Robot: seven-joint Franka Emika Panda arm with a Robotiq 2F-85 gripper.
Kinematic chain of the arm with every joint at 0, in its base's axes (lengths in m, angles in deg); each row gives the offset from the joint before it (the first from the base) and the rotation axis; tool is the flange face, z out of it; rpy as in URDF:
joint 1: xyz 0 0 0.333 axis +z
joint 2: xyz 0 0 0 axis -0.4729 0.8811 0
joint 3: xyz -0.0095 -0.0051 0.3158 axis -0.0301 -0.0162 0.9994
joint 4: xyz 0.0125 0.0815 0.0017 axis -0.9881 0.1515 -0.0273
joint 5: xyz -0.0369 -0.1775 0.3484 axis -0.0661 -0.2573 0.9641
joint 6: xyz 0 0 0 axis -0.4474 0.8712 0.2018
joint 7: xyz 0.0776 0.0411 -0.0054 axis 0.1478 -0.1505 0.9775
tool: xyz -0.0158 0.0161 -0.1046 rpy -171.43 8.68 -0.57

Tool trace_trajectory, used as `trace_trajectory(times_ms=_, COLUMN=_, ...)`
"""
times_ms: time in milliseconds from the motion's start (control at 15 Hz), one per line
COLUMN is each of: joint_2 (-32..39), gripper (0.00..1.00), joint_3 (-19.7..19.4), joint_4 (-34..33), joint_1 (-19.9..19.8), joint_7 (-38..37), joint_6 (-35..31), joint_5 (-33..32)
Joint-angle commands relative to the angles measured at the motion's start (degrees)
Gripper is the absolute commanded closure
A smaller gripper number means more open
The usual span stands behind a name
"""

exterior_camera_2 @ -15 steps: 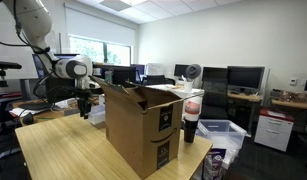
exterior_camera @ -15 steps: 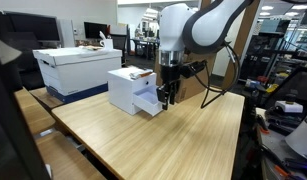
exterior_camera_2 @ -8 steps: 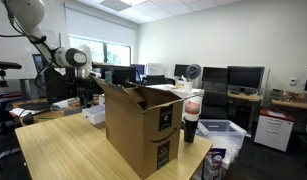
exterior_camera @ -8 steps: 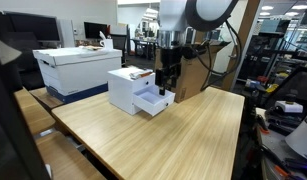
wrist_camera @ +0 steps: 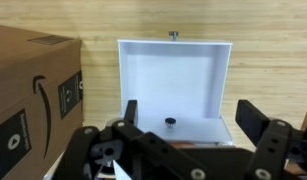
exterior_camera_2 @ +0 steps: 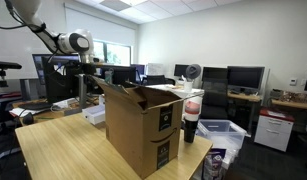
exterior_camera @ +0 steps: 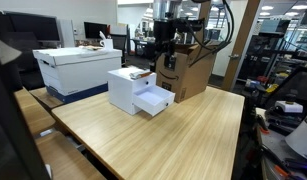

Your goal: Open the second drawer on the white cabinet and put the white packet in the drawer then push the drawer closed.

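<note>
The white cabinet [exterior_camera: 121,88] stands on the desk [exterior_camera: 183,140] in an exterior view, with the white packet [exterior_camera: 141,73] lying on its top and the second drawer [exterior_camera: 153,100] pulled out in front. The gripper [exterior_camera: 164,60] hangs well above the drawer. Its fingers [wrist_camera: 258,120] are spread wide and hold nothing, and a cardboard box [exterior_camera: 193,75] stands behind.

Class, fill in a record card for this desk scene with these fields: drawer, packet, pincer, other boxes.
second drawer: pulled out, inside looks empty in the wrist view
white packet: on top of the white cabinet, not in the drawer
pincer: open, empty, high above the drawer
other boxes: brown cardboard box and white lidded storage box, both close by
</note>
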Motion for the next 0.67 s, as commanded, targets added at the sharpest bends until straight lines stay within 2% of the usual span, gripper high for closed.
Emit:
trace_trajectory(times_ms=0, joint_2=1.94, gripper=0.00, joint_3=1.07, joint_4=-4.83, joint_1=-0.67, joint_7=-7.13, joint_6=3.24, joint_5=-4.34)
trace_trajectory(times_ms=333, joint_2=7.08, gripper=0.00, joint_3=1.27, joint_4=-13.54, joint_1=0.74, joint_7=-22.23, joint_6=13.56, joint_5=-7.24)
trace_trajectory(times_ms=600, joint_2=11.60, gripper=0.00, joint_3=1.74, joint_4=-19.93, joint_1=0.79, joint_7=-30.37, joint_6=20.67, joint_5=-2.76)
